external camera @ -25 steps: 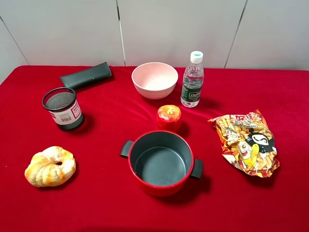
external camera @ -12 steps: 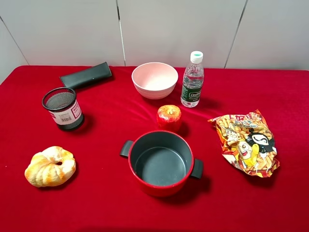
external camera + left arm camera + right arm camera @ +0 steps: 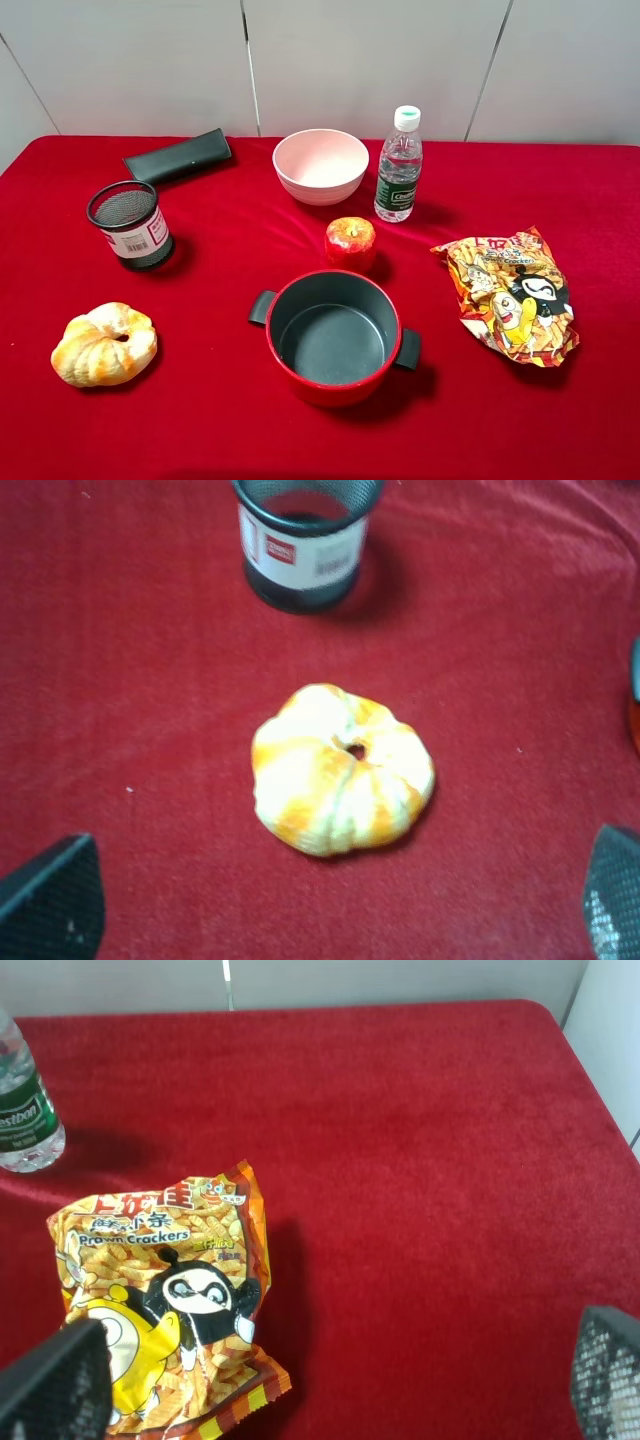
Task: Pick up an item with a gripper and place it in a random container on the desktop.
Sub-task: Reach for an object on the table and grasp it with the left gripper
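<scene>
The red apple (image 3: 350, 241) stands on the red cloth desktop (image 3: 220, 420), just behind the red pot (image 3: 335, 335) and apart from it. The pot is upright and its dark grey inside holds nothing. Neither gripper shows in the exterior high view. In the left wrist view my left gripper (image 3: 330, 905) is open and empty, its mesh fingertips (image 3: 50, 900) wide apart above the cloth near the bread roll (image 3: 340, 770). In the right wrist view my right gripper (image 3: 330, 1380) is open and empty over the snack bag (image 3: 165, 1290). Neither wrist view shows the apple.
A pale pink bowl (image 3: 320, 165) and a water bottle (image 3: 398, 165) stand behind the apple. A black mesh cup (image 3: 130, 222), a black case (image 3: 178, 156) and the bread roll (image 3: 104, 343) lie at the left. The snack bag (image 3: 512, 295) lies at the right.
</scene>
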You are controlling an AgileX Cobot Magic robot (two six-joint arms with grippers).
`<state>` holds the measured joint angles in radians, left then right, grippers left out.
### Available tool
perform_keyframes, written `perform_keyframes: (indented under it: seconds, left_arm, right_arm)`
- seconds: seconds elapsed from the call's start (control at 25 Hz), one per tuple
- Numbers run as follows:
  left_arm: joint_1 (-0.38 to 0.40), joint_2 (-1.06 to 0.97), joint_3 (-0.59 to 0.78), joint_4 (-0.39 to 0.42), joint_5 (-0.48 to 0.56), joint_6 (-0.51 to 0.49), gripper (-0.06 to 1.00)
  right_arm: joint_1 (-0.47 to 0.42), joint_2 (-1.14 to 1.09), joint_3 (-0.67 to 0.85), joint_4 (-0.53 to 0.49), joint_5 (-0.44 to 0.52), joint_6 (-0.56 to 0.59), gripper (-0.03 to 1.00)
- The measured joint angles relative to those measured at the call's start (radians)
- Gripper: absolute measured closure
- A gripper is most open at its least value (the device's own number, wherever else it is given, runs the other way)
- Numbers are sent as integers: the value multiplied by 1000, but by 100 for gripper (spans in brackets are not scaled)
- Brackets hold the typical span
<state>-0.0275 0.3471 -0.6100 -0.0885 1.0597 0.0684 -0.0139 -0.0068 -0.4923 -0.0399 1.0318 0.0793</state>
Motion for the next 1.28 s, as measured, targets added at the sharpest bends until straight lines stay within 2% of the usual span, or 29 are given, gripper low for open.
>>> perform_keyframes:
  seconds: [0.48, 0.88, 1.28]
  left_arm:
    - [0, 374, -128, -123, -5, 158, 1]
    - [-1, 614, -246, -193, -12, 253, 1]
    - [-182, 782, -320, -197, -111, 264, 1]
  right_arm:
    - [0, 0, 0, 0, 0, 0, 27]
    - [0, 0, 0, 0, 0, 0, 27]
    - [0, 0, 0, 0, 0, 0, 27]
